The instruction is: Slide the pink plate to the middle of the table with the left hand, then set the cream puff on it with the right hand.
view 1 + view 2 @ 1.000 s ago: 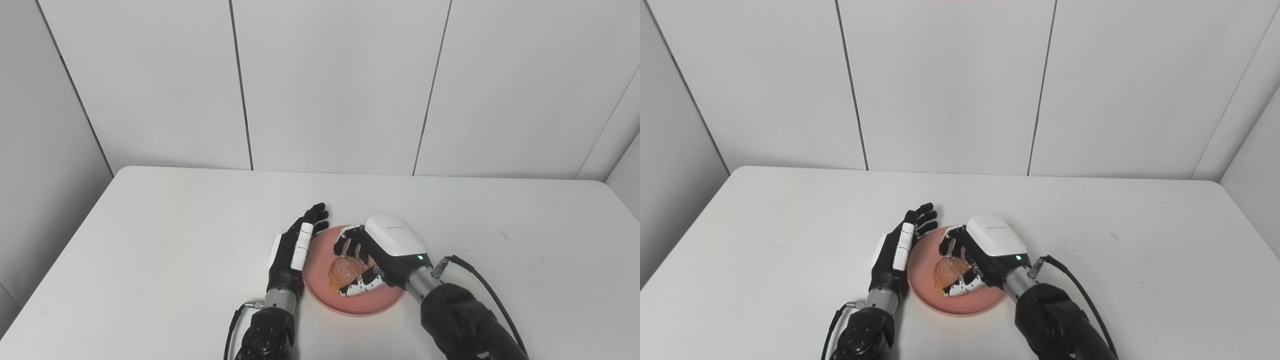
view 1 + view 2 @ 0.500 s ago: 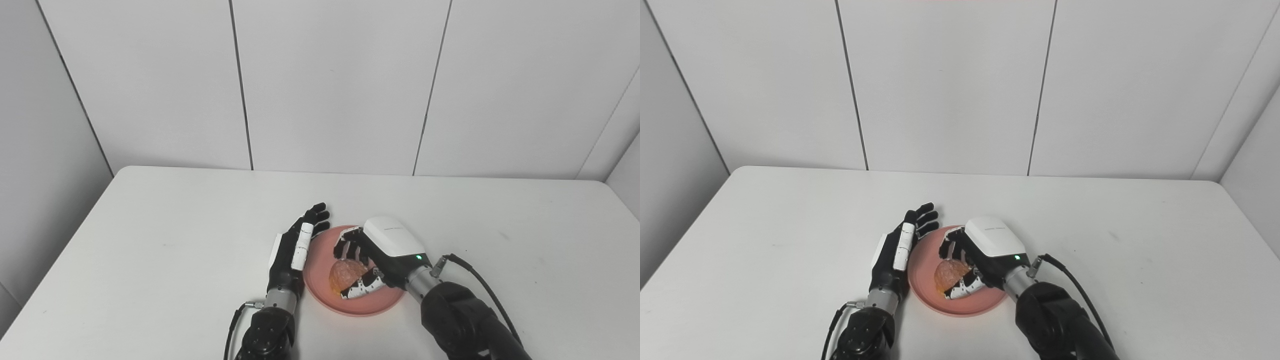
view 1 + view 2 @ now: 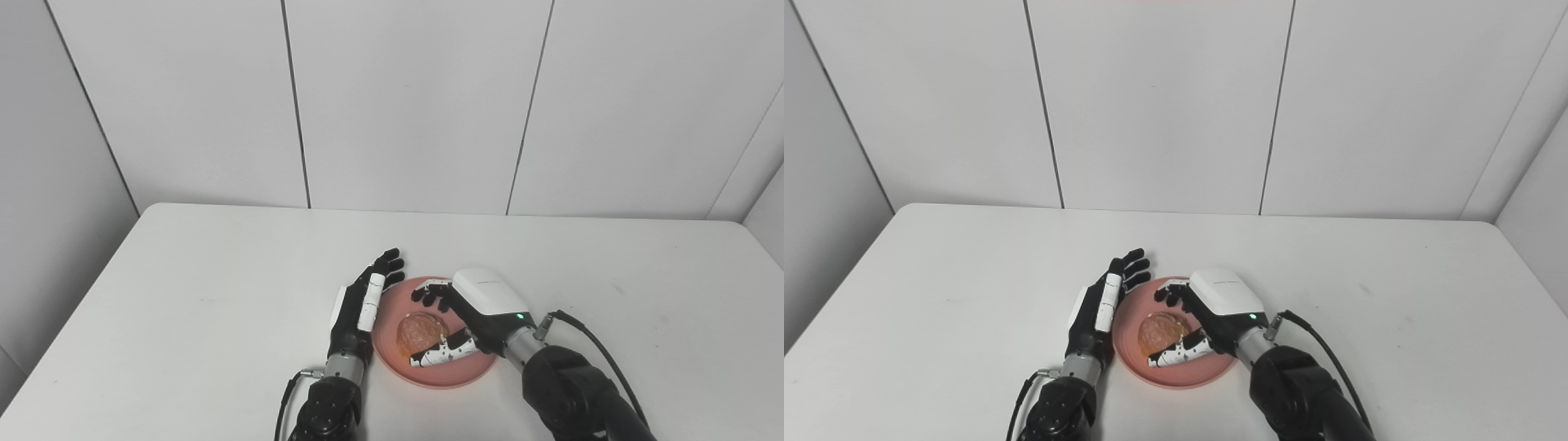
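The cream puff (image 3: 419,331) sits on the pink plate (image 3: 456,375) near the middle of the tabletop (image 3: 184,294), between the spread fingers and thumb of the right hand (image 3: 471,318), which holds nothing. The left hand (image 3: 362,303) stands on edge just beside the plate's left rim, fingers straight and loosely apart, pointing away from the robot.

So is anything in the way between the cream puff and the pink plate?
No, nothing visible is. The cream puff already sits on the pink plate. The right robot hand is beside it with fingers spread open, and the left robot hand stands open at the plate's left rim.
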